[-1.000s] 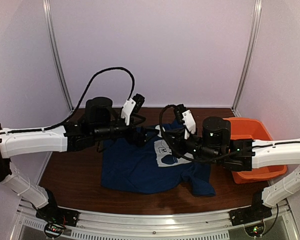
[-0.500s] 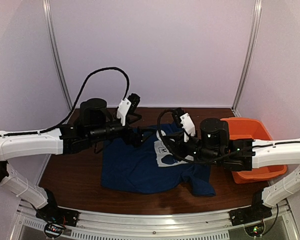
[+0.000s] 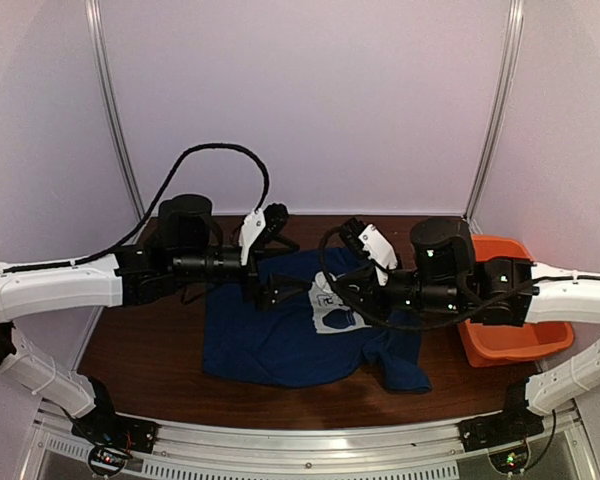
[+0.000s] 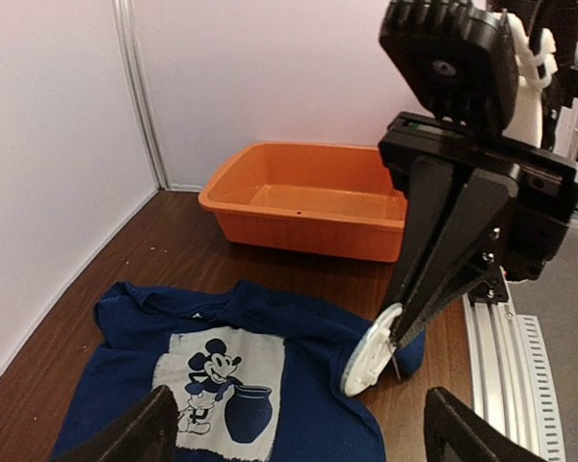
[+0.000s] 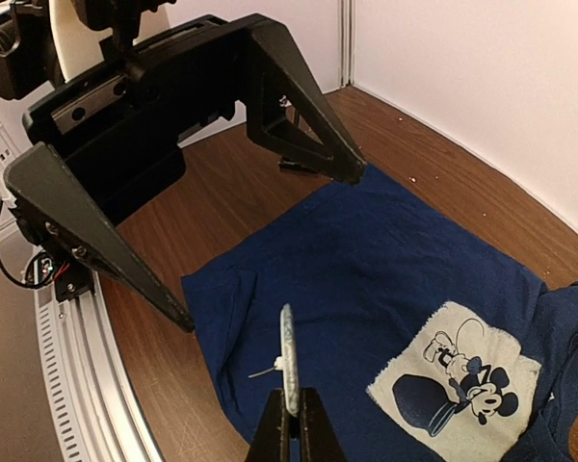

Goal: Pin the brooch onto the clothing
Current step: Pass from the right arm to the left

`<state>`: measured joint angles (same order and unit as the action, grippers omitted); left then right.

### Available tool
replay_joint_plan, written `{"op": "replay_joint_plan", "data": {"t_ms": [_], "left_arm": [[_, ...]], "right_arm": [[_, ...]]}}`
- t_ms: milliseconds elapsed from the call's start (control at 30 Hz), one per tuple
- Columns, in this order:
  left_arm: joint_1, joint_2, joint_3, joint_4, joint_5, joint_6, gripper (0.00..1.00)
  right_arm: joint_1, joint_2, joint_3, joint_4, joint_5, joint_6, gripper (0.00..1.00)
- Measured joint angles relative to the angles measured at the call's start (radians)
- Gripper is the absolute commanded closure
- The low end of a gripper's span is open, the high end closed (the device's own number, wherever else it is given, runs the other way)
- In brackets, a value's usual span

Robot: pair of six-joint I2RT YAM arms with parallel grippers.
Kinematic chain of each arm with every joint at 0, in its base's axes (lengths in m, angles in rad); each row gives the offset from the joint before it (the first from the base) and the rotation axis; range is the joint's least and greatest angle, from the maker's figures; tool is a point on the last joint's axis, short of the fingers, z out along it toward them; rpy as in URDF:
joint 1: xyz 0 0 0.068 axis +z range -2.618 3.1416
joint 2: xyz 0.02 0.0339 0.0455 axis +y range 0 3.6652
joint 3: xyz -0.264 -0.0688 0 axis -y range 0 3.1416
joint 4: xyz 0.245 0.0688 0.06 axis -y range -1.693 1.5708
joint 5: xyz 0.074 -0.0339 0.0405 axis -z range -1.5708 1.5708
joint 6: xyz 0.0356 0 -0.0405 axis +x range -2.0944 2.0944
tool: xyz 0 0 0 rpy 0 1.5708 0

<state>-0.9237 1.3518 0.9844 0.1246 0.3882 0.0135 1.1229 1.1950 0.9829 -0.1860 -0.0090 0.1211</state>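
The right gripper [image 4: 395, 339] has its jaws pinched tight on the rim of the brooch [image 4: 368, 352], holding it edge-up in the air above the shirt [image 4: 299, 332] and clear of the cloth. From the left wrist view the disc shows its pale back, with a thin pin standing off it (whether the pin is fully sprung open is too small to tell). The left gripper [image 5: 268, 248] faces it from the left with its jaws spread wide, holding nothing, its fingers apart from both brooch and shirt.

The shirt lies spread on the table [image 4: 173, 250] with the mouse print [image 4: 217, 385] face up. The tub [image 4: 299, 226] sits well off to the right, out of the way.

The step in hand looks like lining up: brooch fetched and presented, the pinning itself not yet begun. Nothing has touched the cloth.

The next move, as I judge it, calls for the left gripper to move in and close on the brooch, held up in the air by the right gripper. The right must then open and let the left take the brooch. The two grippers are close together, so a careless approach to the brooch risks knocking it in its narrow grip.
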Motion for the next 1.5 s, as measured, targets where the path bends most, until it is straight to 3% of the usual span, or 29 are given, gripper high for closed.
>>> {"op": "replay_joint_plan", "data": {"t_ms": [433, 600, 1067, 1200, 1500], "left_arm": [[0.0, 0.016, 0.043, -0.045, 0.2, 0.053, 0.49], [0.0, 0.055, 0.074, -0.077, 0.247, 0.061, 0.54], [0.0, 0.095, 0.103, -0.127, 0.309, 0.078, 0.85], [0.001, 0.096, 0.103, -0.128, 0.308, 0.078, 0.99], [0.002, 0.109, 0.106, -0.134, 0.338, 0.086, 1.0]], "right_arm": [[0.001, 0.008, 0.012, -0.058, -0.114, -0.042, 1.0], [0.001, 0.008, 0.014, -0.058, -0.119, -0.046, 1.0], [0.001, 0.008, 0.036, -0.076, -0.118, -0.072, 1.0], [0.001, 0.008, 0.04, -0.087, -0.119, -0.075, 1.0], [0.002, 0.007, 0.046, -0.113, -0.117, -0.093, 1.0]]}}
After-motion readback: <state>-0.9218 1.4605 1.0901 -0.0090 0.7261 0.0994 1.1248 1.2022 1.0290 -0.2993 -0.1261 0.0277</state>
